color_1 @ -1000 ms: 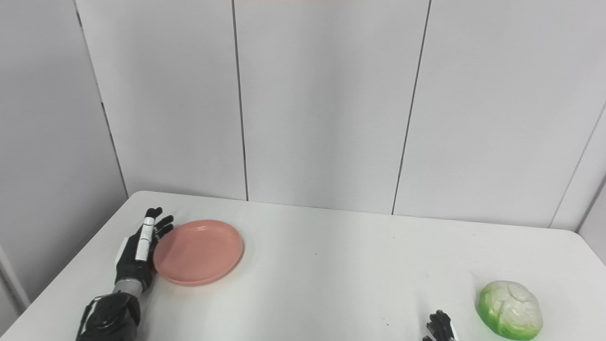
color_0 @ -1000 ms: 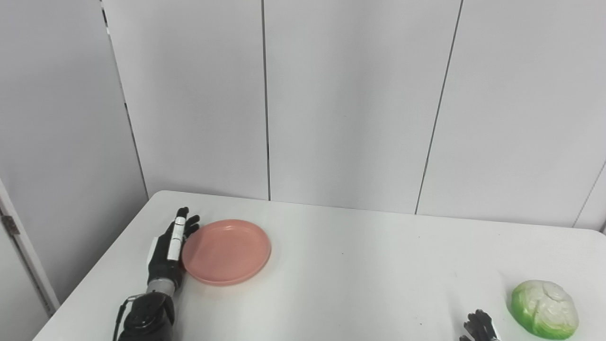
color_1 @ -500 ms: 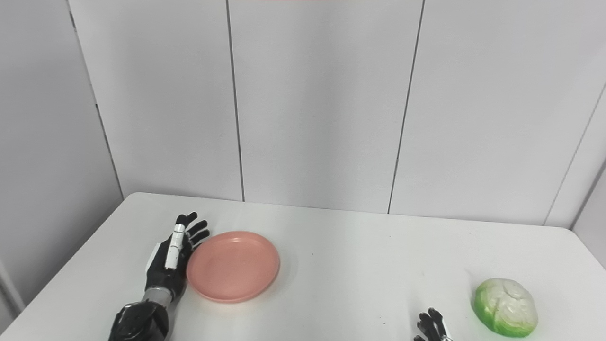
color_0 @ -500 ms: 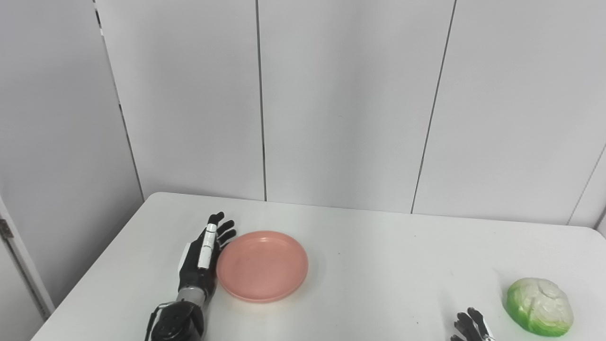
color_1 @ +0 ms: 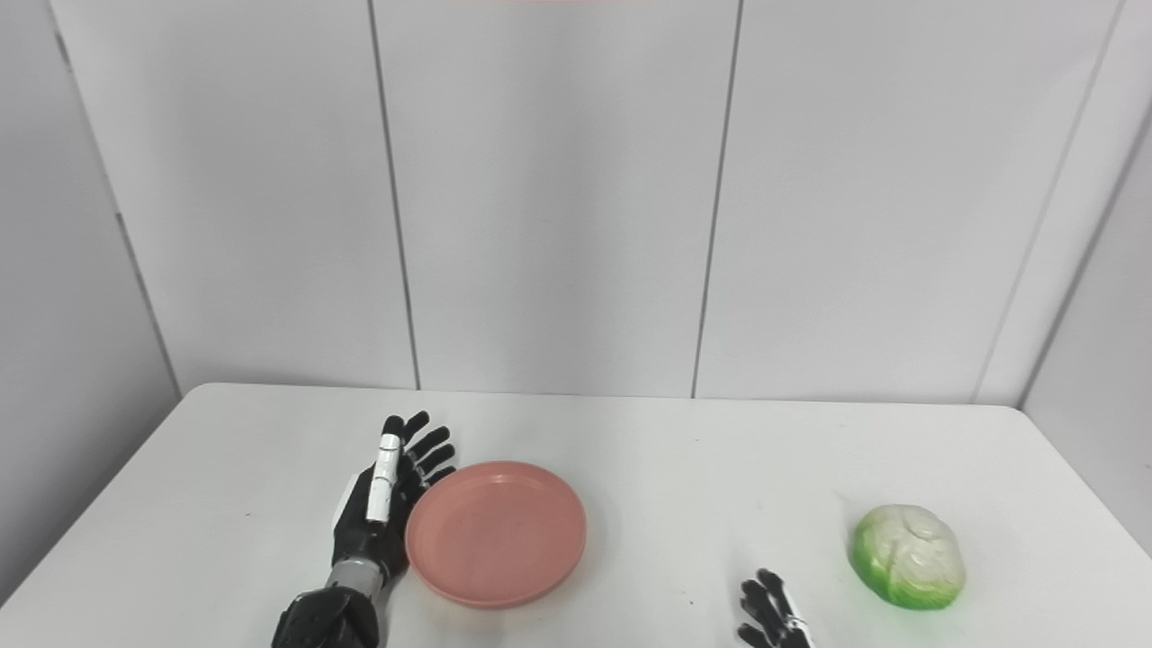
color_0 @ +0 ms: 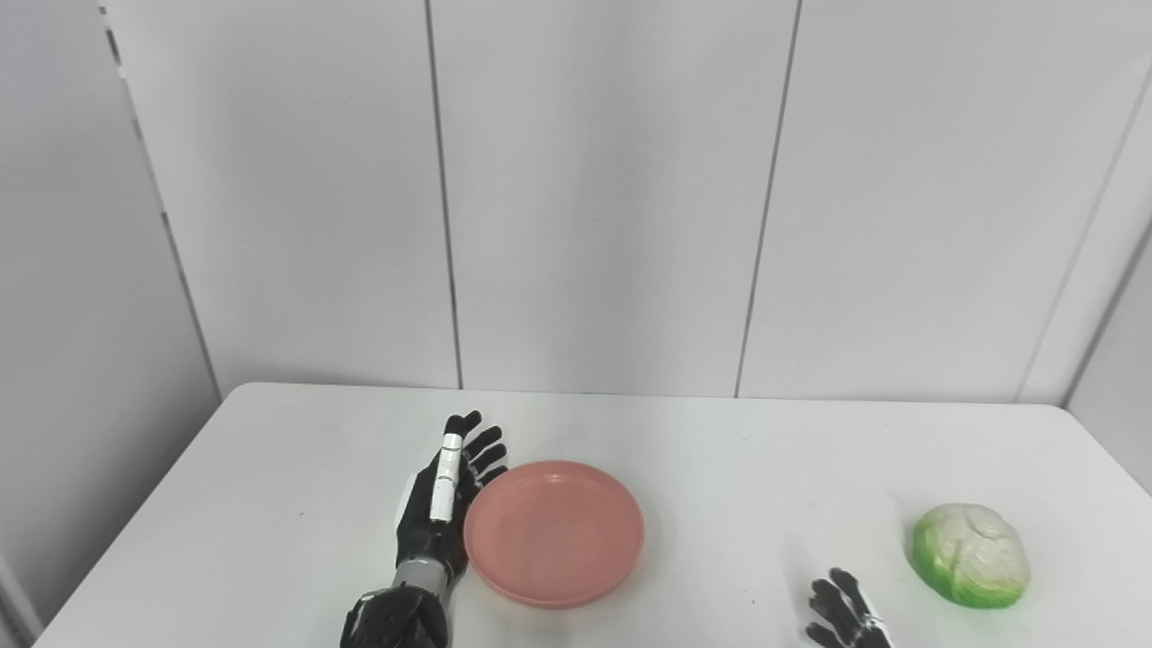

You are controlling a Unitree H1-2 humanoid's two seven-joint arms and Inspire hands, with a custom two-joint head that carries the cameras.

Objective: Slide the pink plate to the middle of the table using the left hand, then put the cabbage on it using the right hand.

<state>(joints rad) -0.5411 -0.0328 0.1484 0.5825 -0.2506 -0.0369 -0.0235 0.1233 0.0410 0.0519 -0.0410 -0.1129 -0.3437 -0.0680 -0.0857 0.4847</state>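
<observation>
- Left eye view showed the plate (color_0: 553, 533) lying flat on the tabletop (color_0: 270, 504), a little left of the middle and about midway from front to back.
- Left hand (color_0: 441, 499) stood edge-on against the plate's left rim, fingers (color_0: 481, 445) straight and spread, gripping nothing.
- Pushing well would likely mean keeping the palm low against the rim and driving through the plate's centre, so it slid straight rightward rather than spinning or riding up.
- Cabbage (color_0: 970, 554) sat well apart at the right, near the right edge.
- Right hand (color_0: 846, 616) was barely in view at the bottom edge, fingers apart and holding nothing.
- Bare tabletop lay between plate and cabbage, leaving open room for the slide.
</observation>
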